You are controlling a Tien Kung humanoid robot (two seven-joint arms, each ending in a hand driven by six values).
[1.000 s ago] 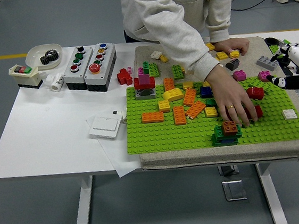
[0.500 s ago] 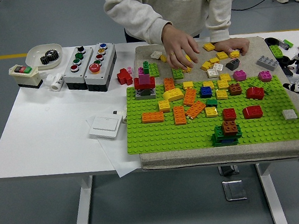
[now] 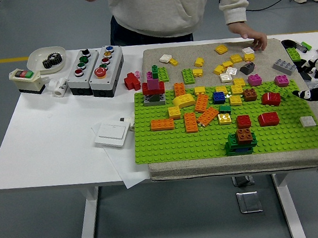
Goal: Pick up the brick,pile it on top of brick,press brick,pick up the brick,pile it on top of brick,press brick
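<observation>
Right hand (image 3: 316,92) sat at the frame's right edge, grip indeterminate, well apart from brick stack (image 3: 241,140) on green baseplate (image 3: 167,143).

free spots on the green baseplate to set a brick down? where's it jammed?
Bare studs run along the near edge of the green baseplate, left of the stacked green-and-brown brick pile. More room lies between that pile and the white square brick. Crowded: the far half, around the orange bricks and yellow bricks.
</observation>
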